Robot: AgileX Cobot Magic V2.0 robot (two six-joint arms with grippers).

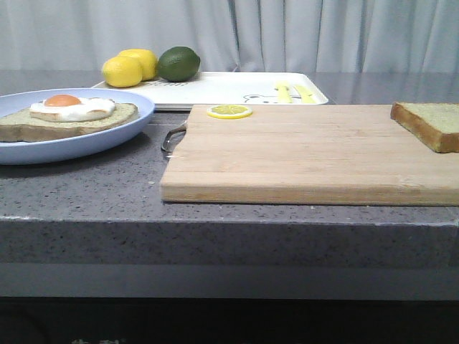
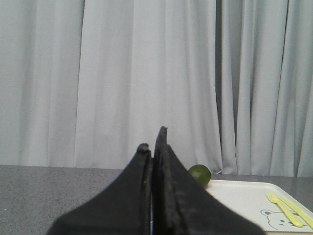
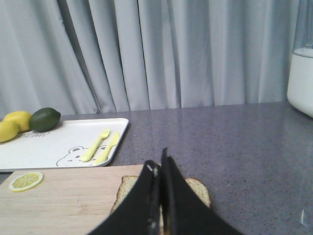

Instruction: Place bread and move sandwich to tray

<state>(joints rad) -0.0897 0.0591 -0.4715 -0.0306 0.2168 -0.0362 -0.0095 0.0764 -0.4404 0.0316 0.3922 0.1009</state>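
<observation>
Nothing of the task appears done. Nearest, the bread (image 1: 430, 123) lies untouched on the cutting board's (image 1: 301, 154) right end; the sandwich (image 1: 68, 115) sits on its blue plate (image 1: 107, 136) at left, and the tray (image 1: 237, 89) waits behind. Only the wrist views show the left gripper (image 2: 152, 142) and right gripper (image 3: 159, 164) (both closed, empty), the right above the bread.

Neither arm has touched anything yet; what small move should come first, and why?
Probably open the right gripper: its jaws look shut and it points at the bread lying untouched on the cutting board, while the egg-topped slice waits uncovered on the plate.
</observation>
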